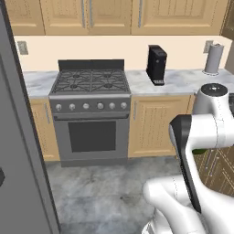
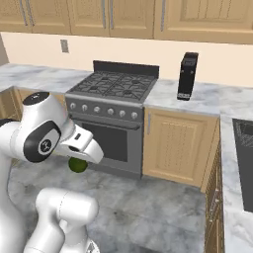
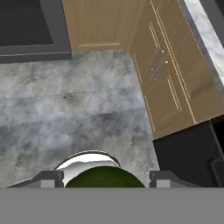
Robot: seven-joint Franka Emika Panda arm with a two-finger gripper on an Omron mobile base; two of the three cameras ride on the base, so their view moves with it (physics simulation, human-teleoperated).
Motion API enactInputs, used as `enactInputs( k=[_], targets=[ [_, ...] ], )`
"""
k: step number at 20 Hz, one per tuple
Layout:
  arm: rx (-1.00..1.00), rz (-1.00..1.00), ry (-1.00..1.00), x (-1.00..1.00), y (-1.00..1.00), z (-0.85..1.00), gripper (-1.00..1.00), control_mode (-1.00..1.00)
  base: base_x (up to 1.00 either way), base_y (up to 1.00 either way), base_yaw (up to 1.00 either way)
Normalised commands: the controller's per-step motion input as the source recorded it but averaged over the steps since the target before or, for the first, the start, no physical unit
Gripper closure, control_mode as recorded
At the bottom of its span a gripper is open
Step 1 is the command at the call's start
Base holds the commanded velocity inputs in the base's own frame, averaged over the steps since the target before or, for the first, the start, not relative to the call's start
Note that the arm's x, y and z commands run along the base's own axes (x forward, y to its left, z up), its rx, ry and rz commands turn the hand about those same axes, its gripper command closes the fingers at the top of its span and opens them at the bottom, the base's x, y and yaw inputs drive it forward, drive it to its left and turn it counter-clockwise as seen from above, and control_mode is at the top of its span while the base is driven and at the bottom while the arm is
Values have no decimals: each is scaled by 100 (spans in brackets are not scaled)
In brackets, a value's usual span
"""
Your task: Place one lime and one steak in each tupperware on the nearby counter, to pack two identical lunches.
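Note:
A dark green lime (image 3: 105, 177) sits between my gripper's (image 3: 105, 180) two fingertips (image 3: 48, 178), and the gripper is shut on it. From the right base view the lime (image 2: 77, 164) hangs under my hand (image 2: 81, 146), high above the grey floor in front of the stove. A sliver of the lime (image 1: 199, 151) peeks out behind my forearm in the left base view. The marbled counter (image 2: 212, 101) runs along the back wall and down the right side. The steak and the tupperware are out of view.
A grey gas stove (image 1: 90, 82) with its oven stands ahead. A black appliance (image 1: 156, 65) and a paper towel roll (image 1: 213, 58) stand on the counter. A dark basin (image 2: 244, 158) lies in the right counter. Wooden cabinets (image 3: 166, 74) line the floor's edge. A grey panel (image 1: 18, 160) is at left.

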Motion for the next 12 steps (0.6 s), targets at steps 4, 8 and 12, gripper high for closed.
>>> enactInputs(
  k=[4, 8, 12],
  targets=[
    [0, 0, 0, 0, 0, 0, 100, 100, 100, 0, 9],
    [0, 0, 0, 0, 0, 0, 100, 100, 100, 0, 13],
    [0, 0, 0, 0, 0, 0, 100, 100, 100, 24, 20]
  ],
)
